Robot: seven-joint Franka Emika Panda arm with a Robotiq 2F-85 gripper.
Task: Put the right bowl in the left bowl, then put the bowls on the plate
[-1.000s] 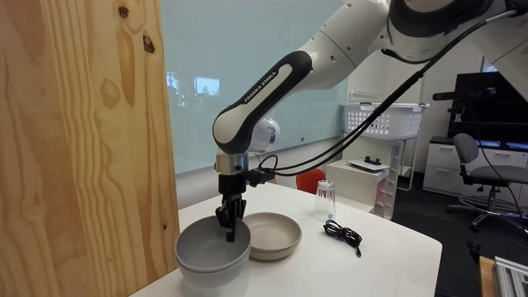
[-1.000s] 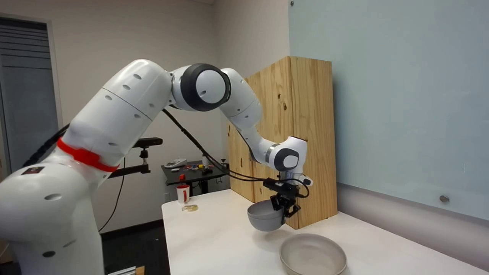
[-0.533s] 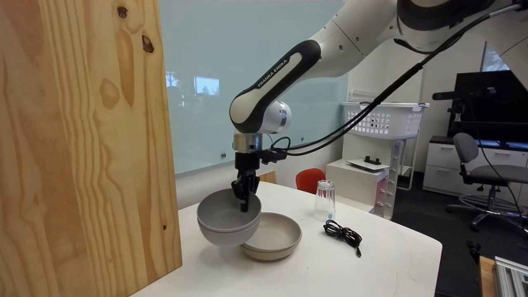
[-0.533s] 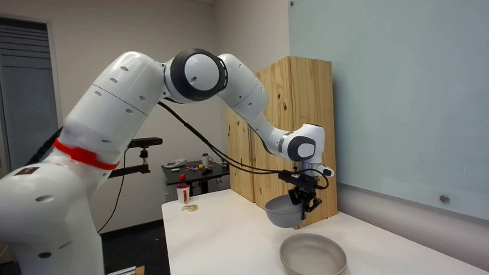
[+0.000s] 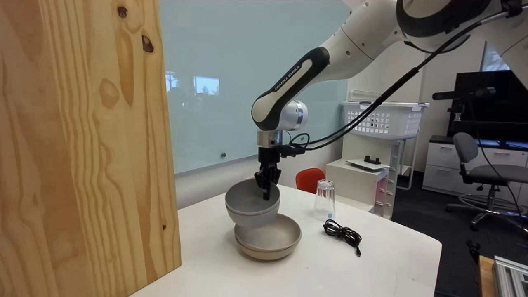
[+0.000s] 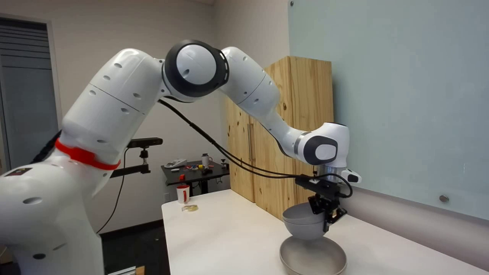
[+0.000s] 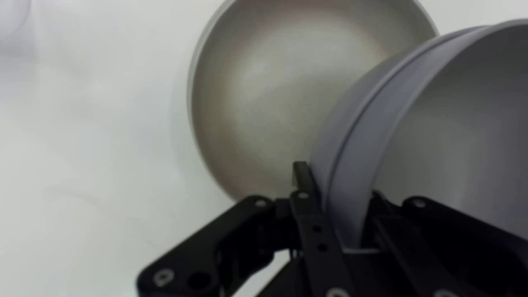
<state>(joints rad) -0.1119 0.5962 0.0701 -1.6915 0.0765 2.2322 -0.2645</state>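
Gripping a nested pair of grey bowls (image 5: 247,202): one black hand (image 7: 339,183), jaws narrow on the stacked wall, one finger inside, one outside. Bowls tilted, held over one side of the tan plate (image 5: 274,239); whether they touch it, cannot tell. Plate round, low-rimmed, lying on the worktop (image 5: 350,272).

Worktop: white, smooth, round-cornered. In an exterior view it carries one clear glass (image 5: 325,200) and, near that, one coiled black cable (image 5: 343,234); in an exterior view, one white-and-red mug (image 6: 183,194) and, near that, one yellowish item (image 6: 190,208), too small to identify.

Room, both exterior views: one knotty wooden cabinet (image 6: 311,91); one pale glass board (image 5: 247,62).

Room, further: one white laundry basket (image 5: 381,131) on a white unit (image 5: 365,152); one red chair (image 5: 309,180), partly hidden behind the worktop; one grey swivel chair (image 5: 466,148); one black side table (image 6: 191,177) with assorted small articles (image 6: 200,167); dark floor (image 6: 131,248).
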